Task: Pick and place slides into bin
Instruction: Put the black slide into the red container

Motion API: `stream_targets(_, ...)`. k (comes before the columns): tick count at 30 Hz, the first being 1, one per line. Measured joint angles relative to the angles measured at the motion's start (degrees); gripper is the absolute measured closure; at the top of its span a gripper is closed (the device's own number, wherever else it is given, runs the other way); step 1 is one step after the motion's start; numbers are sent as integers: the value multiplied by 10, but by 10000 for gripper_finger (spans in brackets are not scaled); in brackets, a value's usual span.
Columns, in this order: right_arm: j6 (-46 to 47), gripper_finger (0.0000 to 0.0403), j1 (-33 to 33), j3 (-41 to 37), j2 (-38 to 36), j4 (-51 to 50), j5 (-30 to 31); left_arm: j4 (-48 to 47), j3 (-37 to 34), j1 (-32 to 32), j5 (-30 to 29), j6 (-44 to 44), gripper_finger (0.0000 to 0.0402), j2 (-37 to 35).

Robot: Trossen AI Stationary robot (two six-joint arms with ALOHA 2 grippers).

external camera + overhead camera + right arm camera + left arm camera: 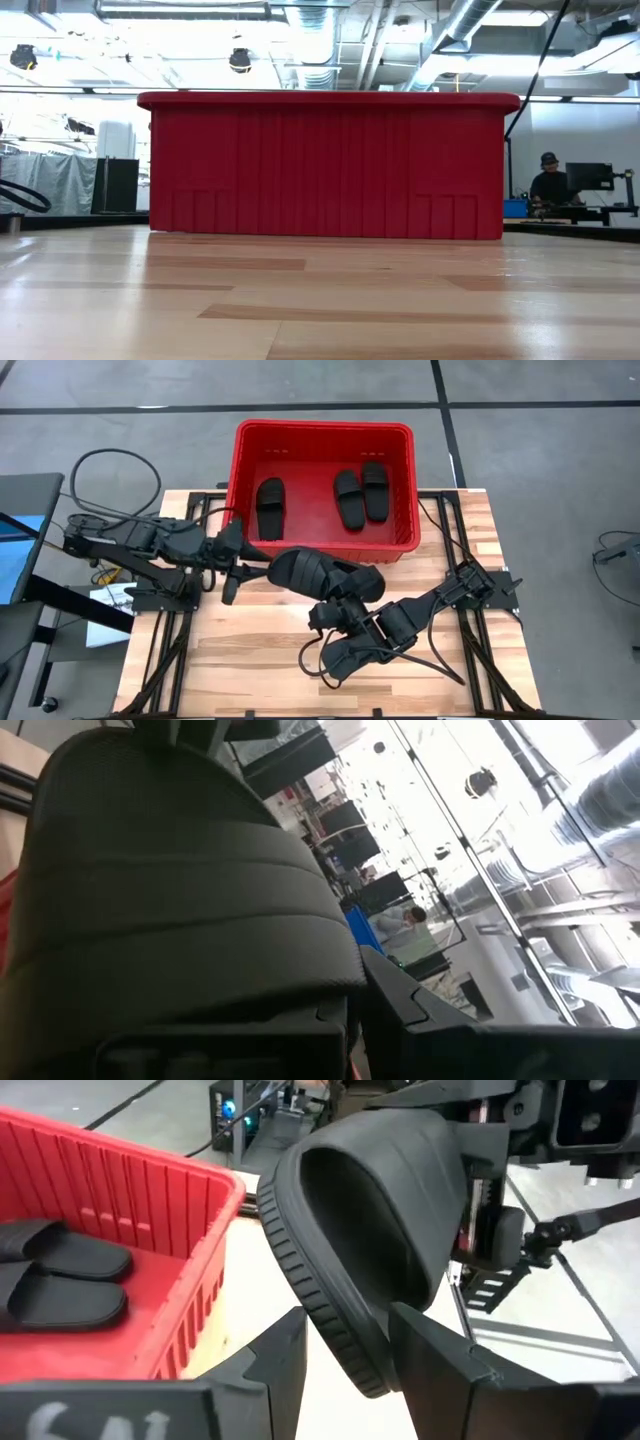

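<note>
The red bin (325, 430) stands at the table's far edge, and also shows in the low view (325, 170) and the left wrist view (120, 1170). Three black slides (270, 505) (348, 498) (374, 490) lie soles down on its floor. The fourth black slide (315, 570) is in the air just in front of the bin's near wall, between both grippers. My left gripper (262, 567) comes from the left and is part open about one end of it. My right gripper (345, 608) comes from the near right and is at the middle of its near side. My left gripper has the ribbed rim of the slide's sole (335, 1330) between its two fingers (430, 1365), at the end nearest the left. The fingers come level from the table's left. The slide stands on edge, clear of the table. My right gripper is shut on the slide's near side, about its middle, but the slide's wide strap (180, 890) fills its wrist view and hides the place of contact. It comes slanting from the near right. The slide is lifted clear.
The light wooden table (250, 660) lies bare in front of the arms. The bin's near wall (330, 548) stands just behind the held slide. Cables (110, 470) loop at the left. A person (548, 180) sits at a desk far behind the table.
</note>
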Motion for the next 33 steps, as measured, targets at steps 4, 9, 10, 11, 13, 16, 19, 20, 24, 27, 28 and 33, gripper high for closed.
stream_targets(4, 0, 403, 0, 0, 0, 0, 0, 13, 0, 0, 9, 0, 269, -2)
stream_targets(9, 0, 403, -1, 0, 0, 0, 2, 31, 0, 0, 15, 0, 269, -1)
stream_targets(10, 0, 403, -1, 0, 0, 0, 2, 33, 0, 0, 16, 0, 269, 4)
stream_targets(11, 0, 403, -1, 0, 0, 0, 2, 34, 0, 0, 16, -3, 269, 7)
stream_targets(13, 0, 403, -2, 0, -1, 0, 2, 34, 0, 0, 16, -9, 269, 15)
stream_targets(16, -2, 403, -2, 0, -1, 0, 5, 30, 0, 3, 7, -9, 269, 34)
stream_targets(19, -2, 403, -3, 0, -1, 0, 5, 27, -1, 13, 24, -6, 286, 54)
stream_targets(20, -2, 403, -2, 1, -1, 0, 4, 27, -1, 17, 35, -6, 299, 61)
stream_targets(24, -2, 402, -2, 1, -1, 2, 3, 25, -1, 30, 35, -28, 378, 76)
stream_targets(27, -2, 402, -2, 1, -1, 2, 0, 20, -1, 32, 10, -26, 379, 74)
stream_targets(28, -2, 402, -2, 1, -1, 2, 0, 21, -1, 32, 0, -24, 379, 73)
stream_targets(33, 0, 401, -2, 1, -1, 2, 0, 21, -1, 32, -30, -17, 379, 53)
